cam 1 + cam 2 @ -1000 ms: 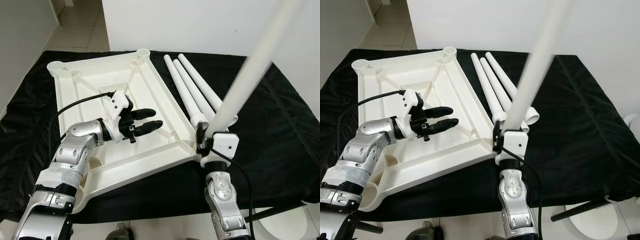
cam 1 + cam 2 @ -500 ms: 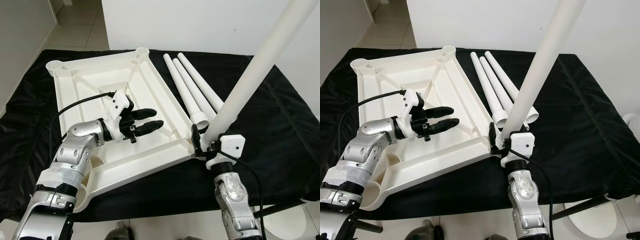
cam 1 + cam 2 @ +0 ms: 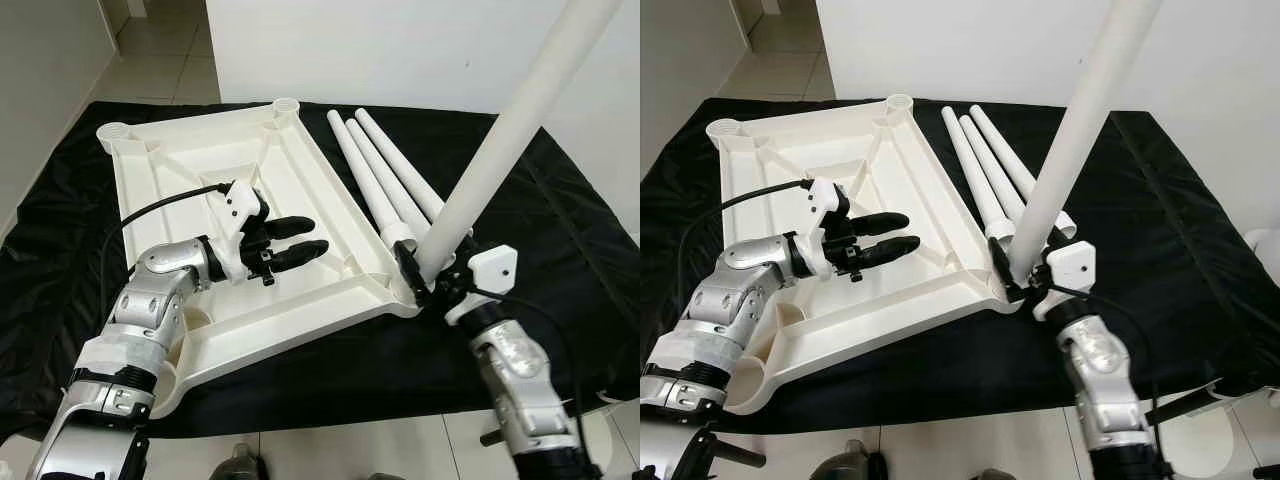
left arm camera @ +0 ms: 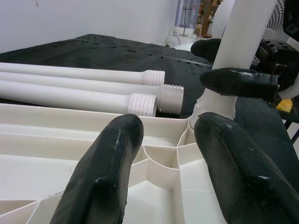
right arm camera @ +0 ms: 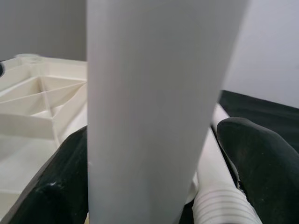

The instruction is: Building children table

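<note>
White tabletop lying upside down on black cloth, ribbed underside up, round leg sockets at the corners. Three white legs lying side by side on the cloth just beside the tabletop's right edge, threaded ends toward the robot.

Right gripper clamped around the fourth leg near its lower end — black fingers on either side of the tube in the right wrist view. Leg standing tilted, top leaning away to the right, foot at the tabletop's near right corner. Cannot tell whether the thread is seated in the socket.

Left gripper hovering over the tabletop's ribbed middle, fingers parted and holding nothing — pointing toward the right corner and the upright leg. Left wrist view: threaded ends of the lying legs beyond the tabletop rim.
</note>
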{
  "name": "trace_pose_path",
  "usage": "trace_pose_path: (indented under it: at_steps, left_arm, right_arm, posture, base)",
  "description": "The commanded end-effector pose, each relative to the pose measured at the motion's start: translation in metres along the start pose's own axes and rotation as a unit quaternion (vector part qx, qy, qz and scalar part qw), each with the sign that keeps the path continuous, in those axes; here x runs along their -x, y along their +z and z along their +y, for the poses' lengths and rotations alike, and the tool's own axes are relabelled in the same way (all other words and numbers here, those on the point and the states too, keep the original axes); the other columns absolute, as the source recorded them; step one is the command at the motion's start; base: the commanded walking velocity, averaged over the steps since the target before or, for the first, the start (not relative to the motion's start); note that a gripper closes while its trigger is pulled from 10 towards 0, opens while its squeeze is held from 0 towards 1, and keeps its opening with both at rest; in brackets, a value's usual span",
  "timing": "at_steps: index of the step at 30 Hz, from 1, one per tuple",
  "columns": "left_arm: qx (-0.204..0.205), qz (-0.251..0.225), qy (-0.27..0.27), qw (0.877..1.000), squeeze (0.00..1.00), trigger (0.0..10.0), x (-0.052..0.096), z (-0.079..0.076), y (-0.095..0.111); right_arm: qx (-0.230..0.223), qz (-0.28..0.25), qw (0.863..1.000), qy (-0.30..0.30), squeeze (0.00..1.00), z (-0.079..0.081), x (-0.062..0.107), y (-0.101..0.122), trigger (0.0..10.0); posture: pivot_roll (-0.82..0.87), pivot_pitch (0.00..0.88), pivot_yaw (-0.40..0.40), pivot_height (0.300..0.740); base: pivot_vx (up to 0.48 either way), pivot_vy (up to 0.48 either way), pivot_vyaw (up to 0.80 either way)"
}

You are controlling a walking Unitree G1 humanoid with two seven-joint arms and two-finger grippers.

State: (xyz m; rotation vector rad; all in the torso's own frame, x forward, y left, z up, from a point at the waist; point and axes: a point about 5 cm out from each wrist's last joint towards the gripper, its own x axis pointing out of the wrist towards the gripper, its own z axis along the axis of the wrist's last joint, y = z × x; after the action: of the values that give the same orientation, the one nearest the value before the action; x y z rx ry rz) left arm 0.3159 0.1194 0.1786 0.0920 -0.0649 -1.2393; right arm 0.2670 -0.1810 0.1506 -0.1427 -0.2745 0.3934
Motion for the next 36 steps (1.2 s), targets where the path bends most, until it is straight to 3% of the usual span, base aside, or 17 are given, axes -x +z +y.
trace_pose_path:
  at_steps: [1,2,3,4,5,6,14,15,25,28,36]
  left_arm:
    - [-0.006,0.005,0.024,1.0,0.0,10.0,0.001,0.005,0.002]
    - [-0.006,0.005,0.024,1.0,0.0,10.0,0.001,0.005,0.002]
    - [-0.006,0.005,0.024,1.0,0.0,10.0,0.001,0.005,0.002]
    - [-0.006,0.005,0.024,1.0,0.0,10.0,0.0,0.006,0.002]
    - [-0.006,0.005,0.024,1.0,0.0,10.0,0.0,0.006,0.002]
    - [-0.006,0.005,0.024,1.0,0.0,10.0,0.001,0.006,0.002]
    - [-0.006,0.005,0.025,1.0,0.0,10.0,0.001,0.005,0.002]
    - [-0.006,0.005,0.026,1.0,0.0,10.0,0.001,0.006,0.003]
    - [-0.006,0.005,0.028,1.0,0.0,10.0,0.002,0.006,0.003]
    - [-0.006,0.004,0.027,1.0,0.0,10.0,0.001,0.006,0.003]
    - [-0.005,0.003,0.026,1.0,0.0,10.0,0.001,0.005,0.002]
  right_arm:
    - [-0.013,0.013,1.0,0.012,0.0,-0.003,0.001,-0.004,8.2]
    - [-0.013,0.013,1.0,0.012,0.0,-0.003,0.001,-0.004,8.2]
    - [-0.013,0.015,1.0,0.018,0.0,-0.004,0.001,-0.004,5.2]
    - [-0.013,0.02,0.999,0.027,0.0,-0.005,0.0,-0.004,4.4]
    - [-0.015,0.023,0.999,0.031,0.0,-0.005,0.0,-0.005,2.8]
    - [-0.016,0.026,0.999,0.035,0.0,-0.006,0.0,-0.006,0.0]
    - [-0.045,0.053,0.996,0.047,0.0,-0.006,0.0,-0.015,0.0]
    - [-0.049,0.06,0.996,0.044,0.0,-0.006,-0.001,-0.017,10.0]
    - [-0.04,0.11,0.993,0.03,0.0,-0.008,-0.01,-0.025,10.0]
    - [-0.067,0.122,0.99,0.017,0.0,-0.009,-0.016,-0.026,10.0]
    - [-0.076,0.126,0.989,0.011,0.0,-0.004,-0.026,-0.027,10.0]
  posture:
    - [0.01,0.033,-0.004,0.74]
    - [0.01,0.033,-0.004,0.74]
    - [0.01,0.032,-0.003,0.74]
    - [0.01,0.032,-0.002,0.74]
    - [0.01,0.033,-0.001,0.74]
    - [0.01,0.033,-0.001,0.74]
    - [0.02,0.036,-0.004,0.74]
    - [0.02,0.037,-0.003,0.74]
    - [0.02,0.039,0.0,0.74]
    - [0.01,0.04,-0.004,0.74]
    - [0.02,0.041,-0.007,0.74]
  base:
    - [0.0,0.0,0.0]
    - [0.0,0.0,0.0]
    - [0.0,0.0,0.0]
    - [0.0,0.0,0.0]
    - [0.0,0.0,0.0]
    - [0.0,0.0,0.0]
    - [0.0,0.0,0.0]
    - [0.0,0.0,0.0]
    - [0.0,0.0,0.0]
    - [0.0,0.0,0.0]
    - [0.0,0.0,0.0]
